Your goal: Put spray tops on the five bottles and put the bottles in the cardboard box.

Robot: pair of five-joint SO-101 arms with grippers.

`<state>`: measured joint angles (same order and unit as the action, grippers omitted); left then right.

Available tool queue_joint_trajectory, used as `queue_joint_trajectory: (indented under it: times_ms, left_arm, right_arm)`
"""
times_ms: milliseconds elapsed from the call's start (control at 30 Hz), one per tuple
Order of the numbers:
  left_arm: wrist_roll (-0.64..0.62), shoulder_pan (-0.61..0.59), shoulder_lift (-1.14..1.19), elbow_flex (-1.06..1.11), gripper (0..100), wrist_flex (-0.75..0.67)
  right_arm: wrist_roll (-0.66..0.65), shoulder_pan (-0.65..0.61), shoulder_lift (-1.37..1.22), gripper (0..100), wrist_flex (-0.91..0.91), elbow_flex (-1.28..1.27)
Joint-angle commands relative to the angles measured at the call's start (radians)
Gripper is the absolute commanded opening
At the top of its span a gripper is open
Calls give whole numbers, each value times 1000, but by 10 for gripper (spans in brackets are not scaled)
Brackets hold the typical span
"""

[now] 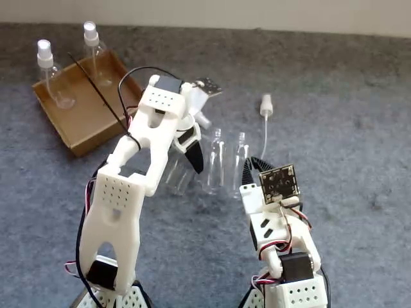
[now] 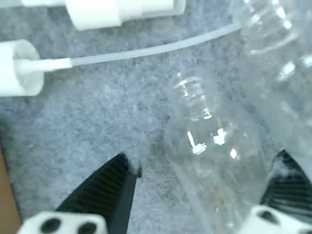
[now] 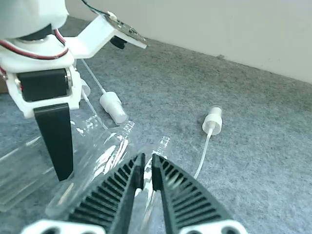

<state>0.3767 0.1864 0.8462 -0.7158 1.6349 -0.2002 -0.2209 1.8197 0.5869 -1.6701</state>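
Clear uncapped bottle [image 2: 209, 146] lying flat

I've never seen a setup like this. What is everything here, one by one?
cardboard box: one, brown, far left on the carpet.
capped bottles: two, clear with white tops, in the box.
open bottles: three, clear, lying mid-carpet.
loose spray tops: three, white, on the carpet; one apart, two by the bottle necks.
carpet: one, grey, underneath everything.
left fingers: two, black, open either side of one open bottle.
right fingers: two, black, nearly together, near the open bottles.
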Motion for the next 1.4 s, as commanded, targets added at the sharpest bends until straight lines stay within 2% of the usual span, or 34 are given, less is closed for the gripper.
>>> queue_joint_trajectory:
  times_ms: [0, 133, 367, 433, 567, 667, 867, 1033, 1367]
  left_arm:
    - [-32, -15, -10, -47, 372, -3]
    - [-138, -16, -10, -45, 372, -2]
    - [-144, -18, -8, -45, 367, -5]
    - [-143, -18, -8, -45, 325, -5]
    - [-143, -16, -8, -45, 162, -3]
    - [-143, -15, -10, -45, 85, -2]
    - [-143, -12, -16, -48, 104, 0]
    - [-143, -10, -35, -139, 105, 103]
    - [-144, -8, -291, -185, 101, 127]
  right_arm:
    - [3, 5, -1, 23, -27, -113]
    - [3, 5, -1, 23, -27, -113]
    - [3, 5, -1, 23, -27, -113]
    - [3, 5, -1, 23, -27, -113]
    - [3, 5, -1, 23, -27, -113]
    - [3, 7, -1, 23, -27, -113]
    - [3, 7, -1, 23, -27, -113]
    - [3, 7, -1, 23, -27, -113]
    - [3, 7, -1, 23, -27, -113]
